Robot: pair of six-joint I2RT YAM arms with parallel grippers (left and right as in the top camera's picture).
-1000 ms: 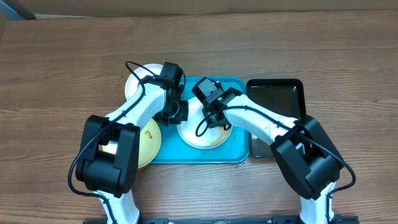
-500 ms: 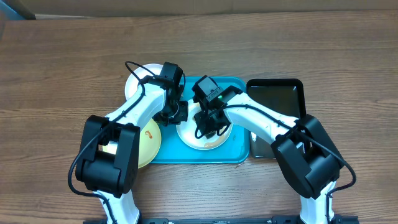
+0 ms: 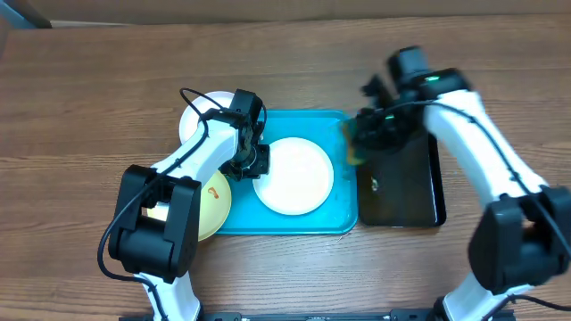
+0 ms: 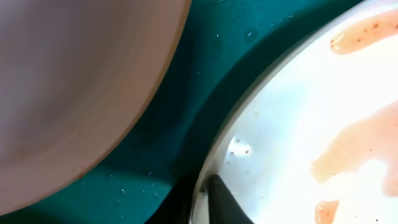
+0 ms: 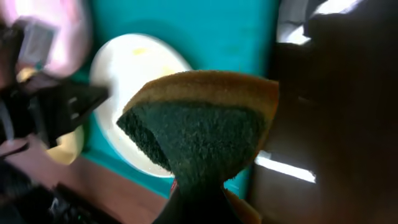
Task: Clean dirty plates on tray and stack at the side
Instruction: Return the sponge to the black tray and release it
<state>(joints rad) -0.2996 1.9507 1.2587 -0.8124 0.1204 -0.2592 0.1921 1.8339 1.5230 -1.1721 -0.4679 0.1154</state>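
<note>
A white plate [image 3: 294,176] lies on the turquoise tray [image 3: 343,217]. In the left wrist view this plate [image 4: 298,118] shows pale orange-pink smears. My left gripper [image 3: 255,161] is slightly open at its left rim [image 4: 214,196]. A second white plate [image 3: 198,119] lies at the tray's far left corner. A yellow-green plate [image 3: 216,201] with an orange smear lies at the tray's near left. My right gripper [image 3: 361,143] is shut on a yellow-and-green sponge [image 5: 199,124] and holds it over the left edge of the black tray [image 3: 401,192].
The black tray stands right against the turquoise tray's right side. Bare wooden table [image 3: 89,89] surrounds both trays. In the right wrist view the white plate [image 5: 134,87] and my left arm are at the left.
My right gripper has lifted off the white plate and swung right over the black tray, sponge still in it. The brown smear on the plate's lower right no longer shows. The left arm has not moved.
</note>
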